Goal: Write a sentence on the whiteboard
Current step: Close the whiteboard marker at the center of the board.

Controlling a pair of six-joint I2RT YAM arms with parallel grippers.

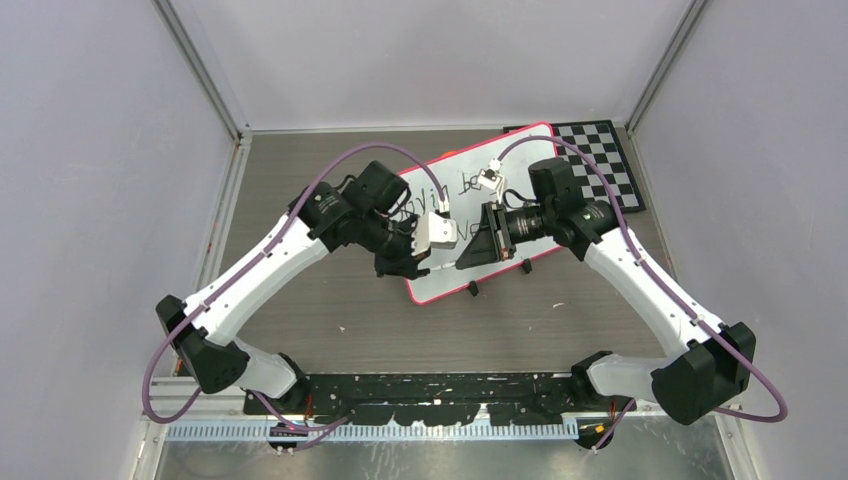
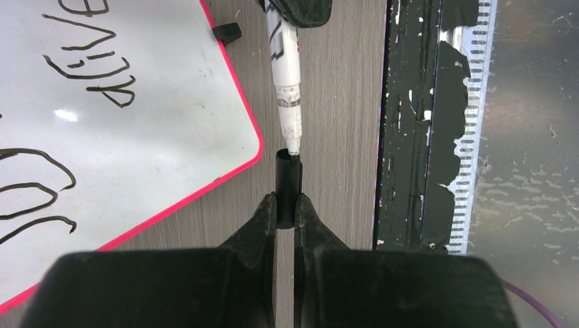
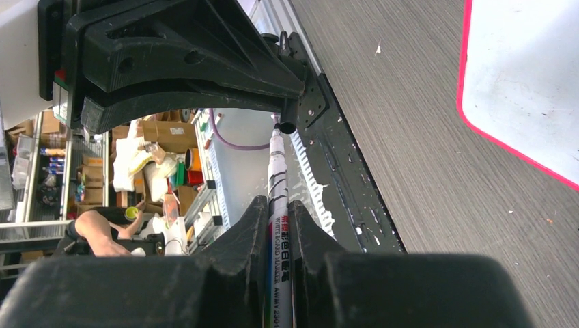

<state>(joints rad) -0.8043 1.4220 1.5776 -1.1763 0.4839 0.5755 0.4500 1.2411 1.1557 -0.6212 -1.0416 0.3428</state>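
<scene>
From above, both arms cover much of the whiteboard [image 1: 445, 283], which lies flat mid-table, so we read only fragments of the sentence [image 1: 462, 183] in 2 lines. The left wrist view shows "alive" clearly, with other strokes cut off at the frame edge. The right wrist view catches just 1 blank corner. From above we can make out where the grippers meet. The left wrist view shows it closer: the left gripper [image 2: 285, 205] is clenched on a black cap [image 2: 287, 174], and the tip of the marker [image 2: 287, 89] sits at the cap's mouth. The right gripper [image 3: 276, 208] is clamped around the marker barrel, beside the board, over the bare table [image 3: 410, 137].
</scene>
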